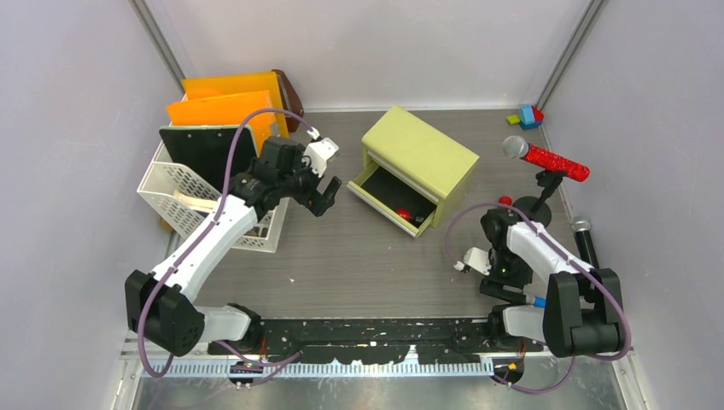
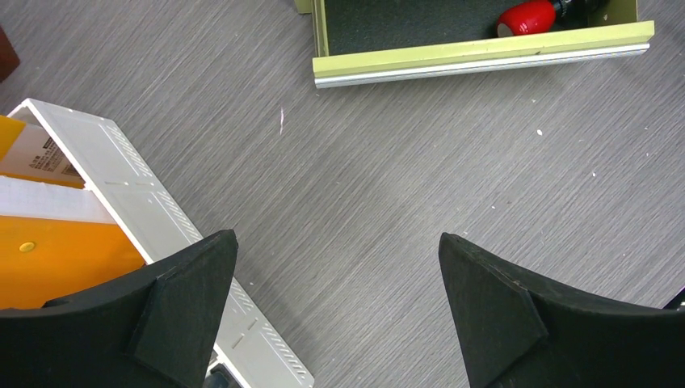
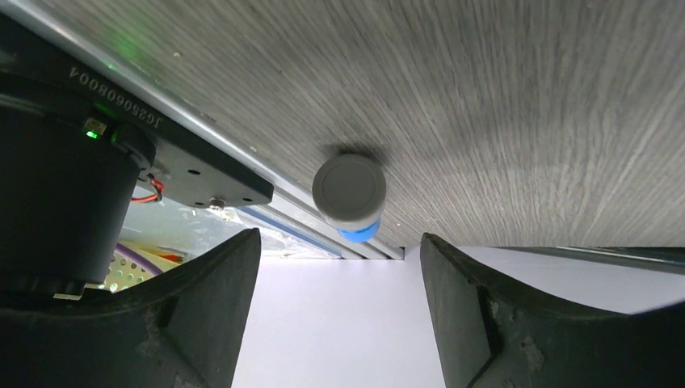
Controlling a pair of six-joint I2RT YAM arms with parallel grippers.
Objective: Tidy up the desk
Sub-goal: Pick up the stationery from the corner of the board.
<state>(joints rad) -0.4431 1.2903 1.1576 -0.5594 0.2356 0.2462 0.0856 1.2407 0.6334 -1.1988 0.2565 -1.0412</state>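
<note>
1. Top external view: the worktop spreads dark and wood-grained under both my arms, with the black rail along its near edge. It is what I must tidy, and most of the loose things sit on its right side.
2. At the far centre stands the yellow-green cabinet. Its drawer is pulled out toward me, I judge so that small things can be dropped in.
3. The white basket at the far left holds orange folders and a black board upright. It looks like the filing spot.
4. My left hand hangs over bare worktop between basket and drawer. Its fingers are spread wide and grip nothing, so it is free for either place.
5. My right hand points down at the near right edge, fingers apart and holding nothing.
6. A red microphone rests on its stand. A black microphone lies flat near my right arm, probably waiting to be put away.
7. The small grey-capped cylinder with a blue end sits just beside the rail, beyond my right fingertips. I judge it my next pick, and the wide spread should clear its cap.
8. One red item lies inside the drawer.
</note>
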